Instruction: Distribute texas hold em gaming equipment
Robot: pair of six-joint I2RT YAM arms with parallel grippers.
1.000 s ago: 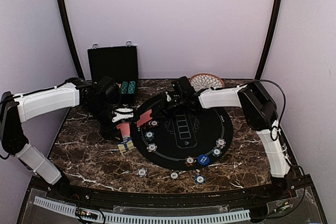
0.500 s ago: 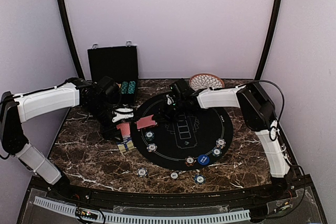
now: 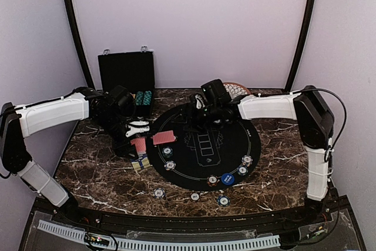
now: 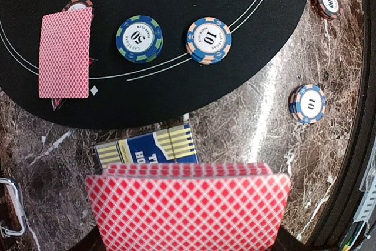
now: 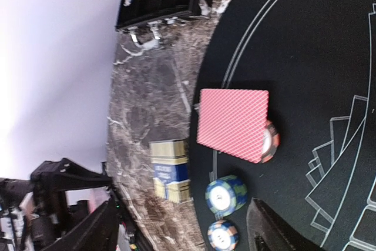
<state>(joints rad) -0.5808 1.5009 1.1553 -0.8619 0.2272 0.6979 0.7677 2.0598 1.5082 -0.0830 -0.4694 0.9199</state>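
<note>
The left gripper (image 3: 135,133) is clamped on the deck (image 4: 188,210). These are thin, slick cards that flex and slide off each other, so 1 is best pinched by its free far edge. The right gripper (image 5: 182,218) hangs spread and empty, and the lone card (image 5: 234,123) lies just ahead of it, 1 corner propped on a chip (image 5: 271,143). The deck hides the left fingers and part of the box (image 4: 154,148) beyond.
</note>
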